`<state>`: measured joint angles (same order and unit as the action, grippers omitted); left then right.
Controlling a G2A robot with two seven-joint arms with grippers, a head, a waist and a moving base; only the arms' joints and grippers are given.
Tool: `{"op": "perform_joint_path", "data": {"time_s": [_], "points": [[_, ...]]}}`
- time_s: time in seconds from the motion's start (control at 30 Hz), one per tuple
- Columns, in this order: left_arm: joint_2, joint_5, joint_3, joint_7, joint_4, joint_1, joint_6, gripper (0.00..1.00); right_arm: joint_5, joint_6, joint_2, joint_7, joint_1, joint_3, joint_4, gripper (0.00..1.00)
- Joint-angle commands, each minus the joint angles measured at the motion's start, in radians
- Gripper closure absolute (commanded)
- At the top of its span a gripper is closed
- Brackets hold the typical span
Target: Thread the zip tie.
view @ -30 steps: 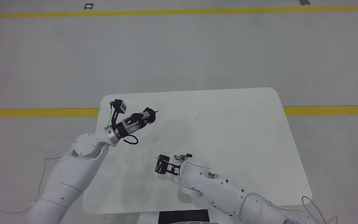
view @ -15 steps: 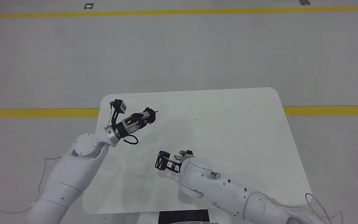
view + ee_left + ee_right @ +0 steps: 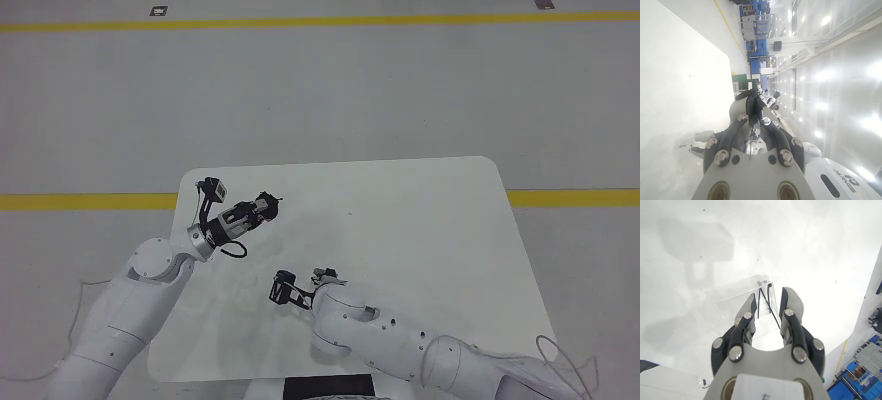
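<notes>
My left gripper [image 3: 268, 206] hovers over the table's far left part, shut on a black zip tie [image 3: 752, 132]; the thin strap runs back between the fingers [image 3: 743, 121]. My right gripper [image 3: 281, 291] stands open near the table's middle front, just above a clear plastic tray [image 3: 738, 289]. Three black zip ties [image 3: 766, 298] lie crossed in that tray, between and below the open fingers [image 3: 784, 298]. One tie's head [image 3: 769, 285] points away from the gripper.
The white table [image 3: 430, 230] has a rounded far right corner and bare surface to the right of both arms. A yellow floor line [image 3: 80, 201] runs behind the table. The clear tray's walls [image 3: 772, 289] stand close to my right fingertips.
My right gripper has shifted a little to the left over the table. The left arm has kept still with its zip tie.
</notes>
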<state>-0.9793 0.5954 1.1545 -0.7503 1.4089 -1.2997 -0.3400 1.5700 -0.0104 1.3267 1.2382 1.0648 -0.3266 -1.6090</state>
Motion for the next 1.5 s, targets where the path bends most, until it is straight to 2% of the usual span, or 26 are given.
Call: {"op": "perform_joint_path", "data": {"time_s": [0.0,0.3,0.47,0.8,1.0,1.07,1.17,1.47], "points": [[0.0,0.0,0.0,0.0,0.0,0.0,0.0,1.0,0.0,0.013,0.006,0.0,-0.006,0.006,0.012,0.73],[0.0,0.0,0.0,0.0,0.0,0.0,0.0,1.0,0.0,0.048,0.027,0.005,-0.02,0.022,0.052,0.84],[0.0,0.0,0.0,0.0,0.0,0.0,0.0,1.0,0.0,0.053,0.029,0.009,-0.022,0.023,0.049,1.0],[0.0,0.0,0.0,0.0,0.0,0.0,0.0,1.0,0.0,0.058,0.017,0.016,-0.019,0.021,0.023,1.0],[0.0,0.0,0.0,0.0,0.0,0.0,0.0,1.0,0.0,0.044,0.01,0.012,-0.006,0.007,0.016,0.94],[0.0,0.0,0.0,0.0,0.0,0.0,0.0,1.0,0.0,0.035,0.009,0.01,-0.002,0.0,0.015,0.87],[0.0,0.0,0.0,0.0,0.0,0.0,0.0,1.0,0.0,0.018,0.009,0.005,0.008,-0.013,0.012,0.82],[0.0,0.0,0.0,0.0,0.0,0.0,0.0,1.0,0.0,0.001,0.007,0.01,0.02,-0.034,-0.013,0.75]]}}
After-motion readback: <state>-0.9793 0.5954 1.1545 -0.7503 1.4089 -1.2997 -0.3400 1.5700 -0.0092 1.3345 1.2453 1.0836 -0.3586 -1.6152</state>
